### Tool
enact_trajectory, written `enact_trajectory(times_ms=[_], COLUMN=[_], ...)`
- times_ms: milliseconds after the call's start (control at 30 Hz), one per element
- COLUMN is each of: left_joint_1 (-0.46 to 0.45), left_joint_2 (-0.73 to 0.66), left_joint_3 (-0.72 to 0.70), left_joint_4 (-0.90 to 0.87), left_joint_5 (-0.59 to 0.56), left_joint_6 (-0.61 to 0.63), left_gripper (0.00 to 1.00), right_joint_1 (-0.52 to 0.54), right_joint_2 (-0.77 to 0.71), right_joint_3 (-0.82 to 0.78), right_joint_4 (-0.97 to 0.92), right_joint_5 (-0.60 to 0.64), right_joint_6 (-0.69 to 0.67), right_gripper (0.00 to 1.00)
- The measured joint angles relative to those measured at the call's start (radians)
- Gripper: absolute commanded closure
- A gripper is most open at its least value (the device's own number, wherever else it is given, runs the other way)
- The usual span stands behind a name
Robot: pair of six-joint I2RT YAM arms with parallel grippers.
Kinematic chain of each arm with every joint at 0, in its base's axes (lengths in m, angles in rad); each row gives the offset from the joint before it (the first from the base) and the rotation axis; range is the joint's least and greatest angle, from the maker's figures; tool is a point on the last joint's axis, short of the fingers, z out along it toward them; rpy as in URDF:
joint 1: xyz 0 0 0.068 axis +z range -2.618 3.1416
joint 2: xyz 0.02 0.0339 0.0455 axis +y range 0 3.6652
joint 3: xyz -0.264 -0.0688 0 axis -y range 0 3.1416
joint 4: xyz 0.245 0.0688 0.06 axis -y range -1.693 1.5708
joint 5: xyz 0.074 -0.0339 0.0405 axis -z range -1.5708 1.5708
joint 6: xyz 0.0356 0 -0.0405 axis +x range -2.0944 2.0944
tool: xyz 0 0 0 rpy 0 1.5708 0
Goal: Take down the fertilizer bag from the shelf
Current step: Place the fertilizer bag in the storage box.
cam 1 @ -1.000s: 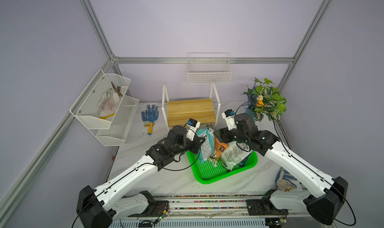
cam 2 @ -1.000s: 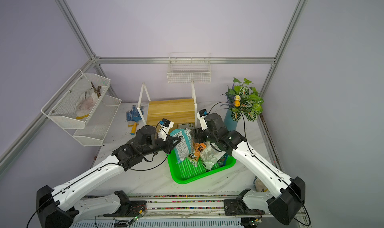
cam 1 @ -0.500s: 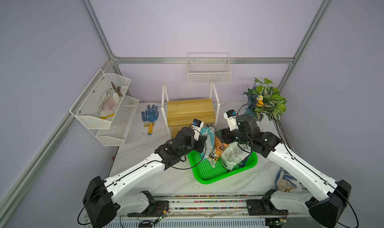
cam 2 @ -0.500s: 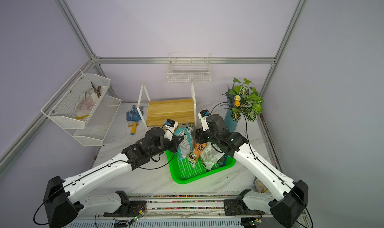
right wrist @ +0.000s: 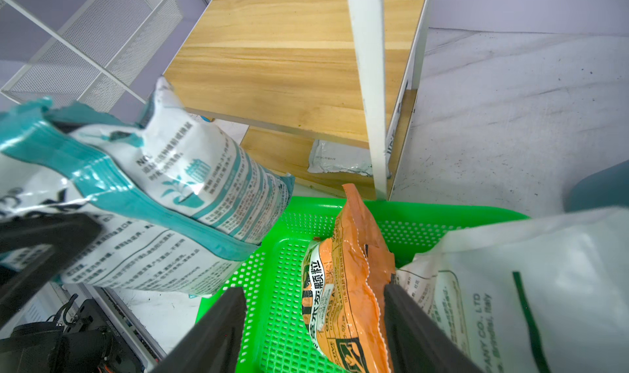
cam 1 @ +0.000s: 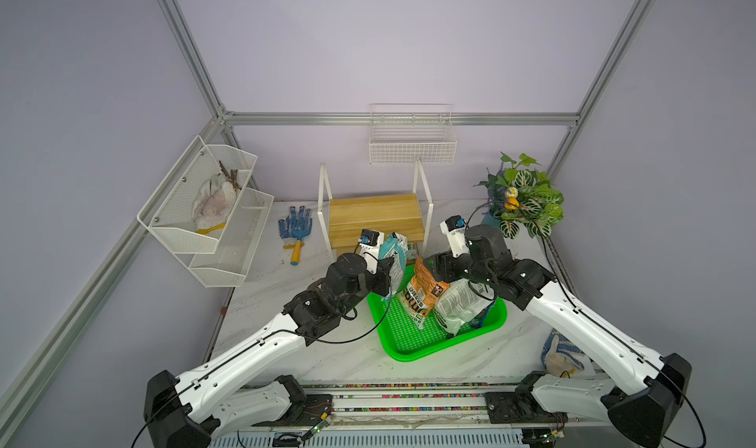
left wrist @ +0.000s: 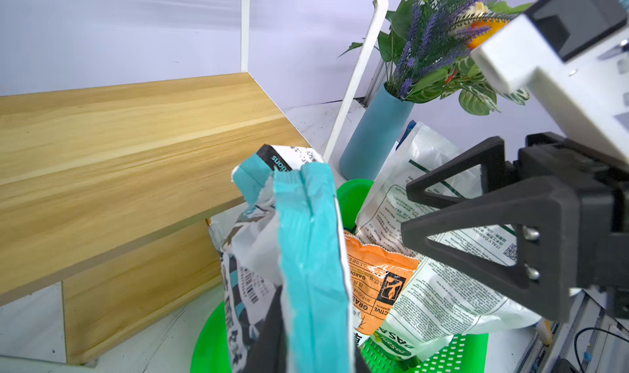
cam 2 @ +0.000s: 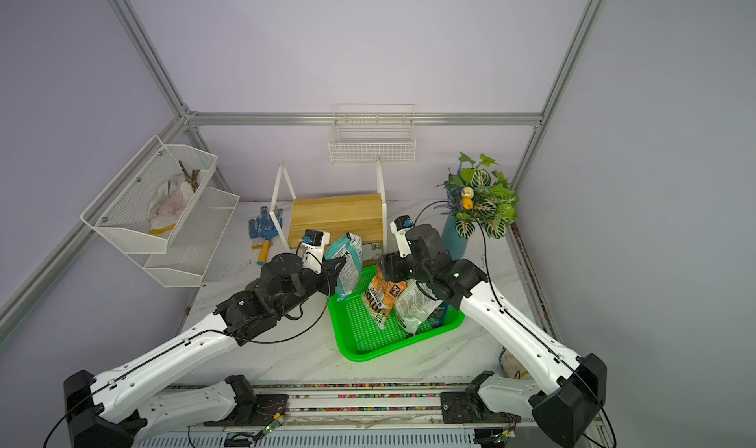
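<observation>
While the right gripper [right wrist: 313, 294] stands wide, the fertilizer bag [cam 1: 395, 257] sits clamped in the left gripper [cam 1: 384, 277].

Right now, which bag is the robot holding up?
The teal bag: the left gripper has its jaws shut on it. The orange bag and white bag just lean in the tray.

White arm links [cam 1: 245, 352], black joints [cam 1: 347, 274], black triangular fingers [left wrist: 493, 206] with silver screws [left wrist: 531, 233].
</observation>
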Motion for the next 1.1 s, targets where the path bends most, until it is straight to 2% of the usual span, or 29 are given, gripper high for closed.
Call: enact_trajectory(times_ms=[233, 400, 433, 533, 633, 700, 733, 800, 1100], left_joint_1=[-0.002, -0.001, -0.001, -0.001, -0.001, -0.001, -0.001, -0.001, -0.001], left_joint_2=[0.115, 0.144, 0.144, 0.147, 0.159, 0.165, 0.167, 0.167, 0.115], left_joint_3=[-0.050, -0.087, -0.089, -0.092, -0.092, -0.092, -0.092, -0.092, -0.090], left_joint_4=[0.011, 0.025, 0.027, 0.031, 0.031, 0.023, 0.022, 0.018, -0.011], left_joint_5=[0.057, 0.044, 0.040, 0.029, 0.013, 0.006, 0.003, -0.001, -0.086], left_joint_6=[-0.005, -0.019, -0.023, -0.039, -0.066, -0.082, -0.090, -0.103, -0.091], left_gripper=[1.00, 1.00, 0.97, 0.85, 0.55, 0.24, 0.13, 0.02, 0.00], right_joint_1=[0.000, 0.000, 0.000, 0.000, 0.000, 0.000, 0.000, 0.000, 0.000], right_joint_2=[0.000, 0.000, 0.000, 0.000, 0.000, 0.000, 0.000, 0.000, 0.000], right_joint_3=[0.000, 0.000, 0.000, 0.000, 0.000, 0.000, 0.000, 0.000, 0.000], right_joint_4=[0.000, 0.000, 0.000, 0.000, 0.000, 0.000, 0.000, 0.000, 0.000], right_joint_5=[0.000, 0.000, 0.000, 0.001, 0.000, 0.000, 0.000, 0.000, 0.000], right_joint_6=[0.000, 0.000, 0.000, 0.000, 0.000, 0.000, 0.000, 0.000, 0.000], right_gripper=[0.31, 0.31, 0.31, 0.31, 0.31, 0.31, 0.31, 0.31, 0.31])
